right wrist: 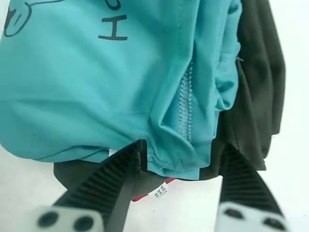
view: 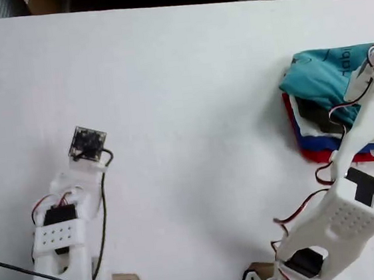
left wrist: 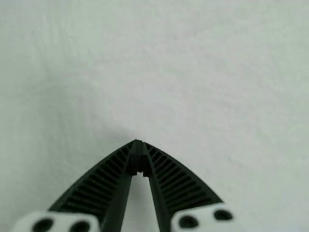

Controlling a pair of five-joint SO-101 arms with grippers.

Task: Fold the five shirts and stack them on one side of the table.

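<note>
Right pincer [right wrist: 183, 147] was spread wide, with an edge of the teal shirt [right wrist: 96, 87] lying between its two fingers. Couldn't tell if either finger actually touched the cloth. That teal shirt was the top of the pile [view: 319, 119], which sat at the far right side of the worktop [view: 181, 80], right under the right arm. Below the teal one came a black shirt [right wrist: 260, 72], poking out past the teal on one side, then white, blue [view: 321, 144] and red [view: 319, 157] layers showing at the pile's edge from above. A bit of red and a small white tag also peeked out near the pincer's fingers.

Left pincer [left wrist: 138, 157] was pressed together, tips meeting, holding nothing, over bare worktop on the left side, well apart from the pile.
</note>
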